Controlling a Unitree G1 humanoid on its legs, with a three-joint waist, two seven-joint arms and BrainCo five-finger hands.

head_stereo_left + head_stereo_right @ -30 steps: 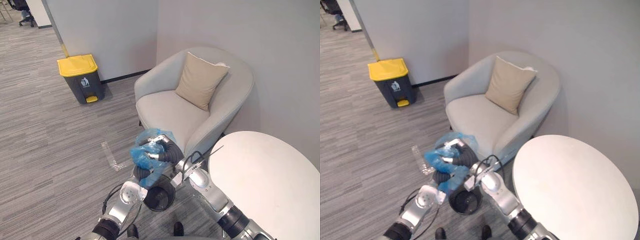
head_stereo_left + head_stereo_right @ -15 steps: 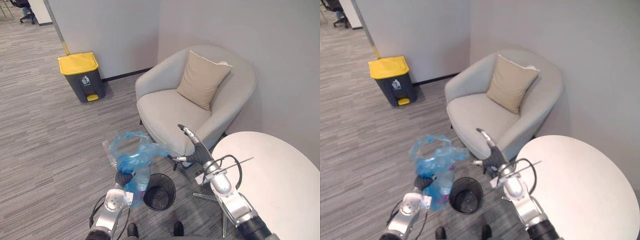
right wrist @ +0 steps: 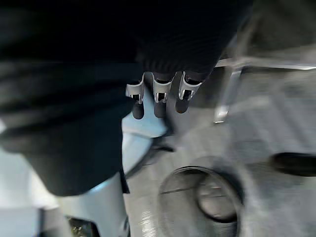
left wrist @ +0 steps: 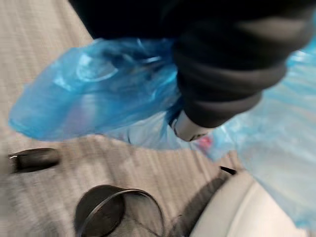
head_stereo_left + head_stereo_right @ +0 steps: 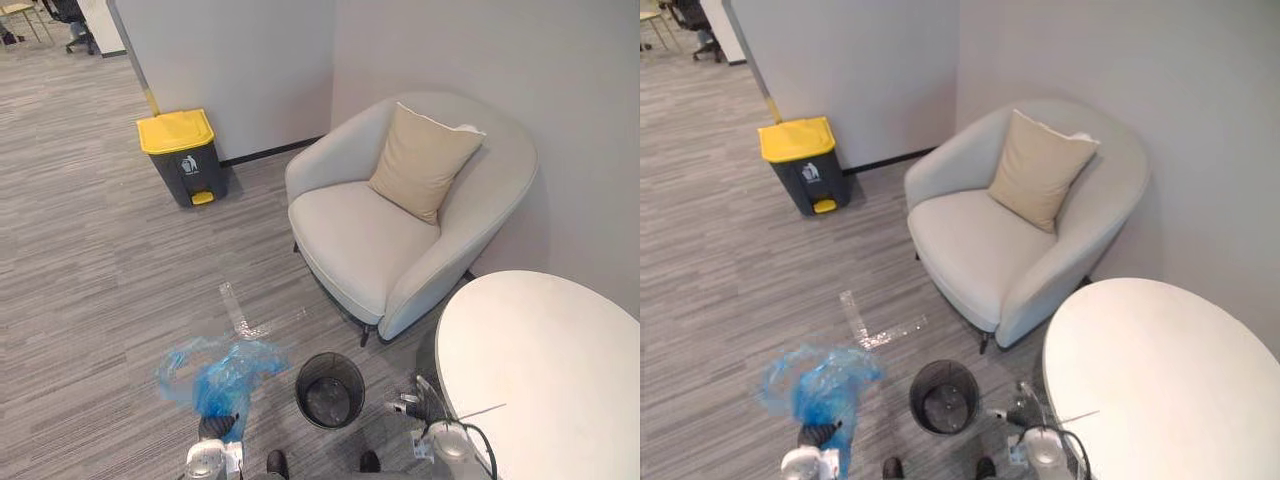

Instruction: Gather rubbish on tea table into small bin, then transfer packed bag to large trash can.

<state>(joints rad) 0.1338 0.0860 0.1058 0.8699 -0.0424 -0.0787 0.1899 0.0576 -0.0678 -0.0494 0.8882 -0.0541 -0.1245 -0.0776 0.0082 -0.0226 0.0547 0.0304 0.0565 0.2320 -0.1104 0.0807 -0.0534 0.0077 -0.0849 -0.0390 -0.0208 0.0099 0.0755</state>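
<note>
pale grey armchair (image 5: 400,230) stands just behind the small bin (image 5: 330,390), and the white tea table (image 5: 540,350) sits close to the bin on the robot's right, its top bare. the large trash can (image 5: 185,155), dark with a yellow lid, is well away from the small bin, over by the wall, and its lid is down. the small bin looks like it has no bag in it. the blue bag (image 5: 215,375) is up off the floor just to the robot's left of the bin, bunched at the left hand (image 4: 217,84). the plastic wraps round that hand, so i cannot tell how tight the hold is. the right hand (image 3: 158,96) hangs low on the other side of the bin, by the table, its fingers loose and straight with nothing in them

the big worry, i think, is the long trip to the large trash can. the bag's top looks loose and wide, so if the bag tips or swings, rubbish could fall out on the carpet. if the hold is only on a thin bit of plastic, the bag could slip or tear. a swinging bag could also knock the small bin over, as they are so close. and the yellow lid is shut, so something must open it first, or the bag will just land on top
</note>
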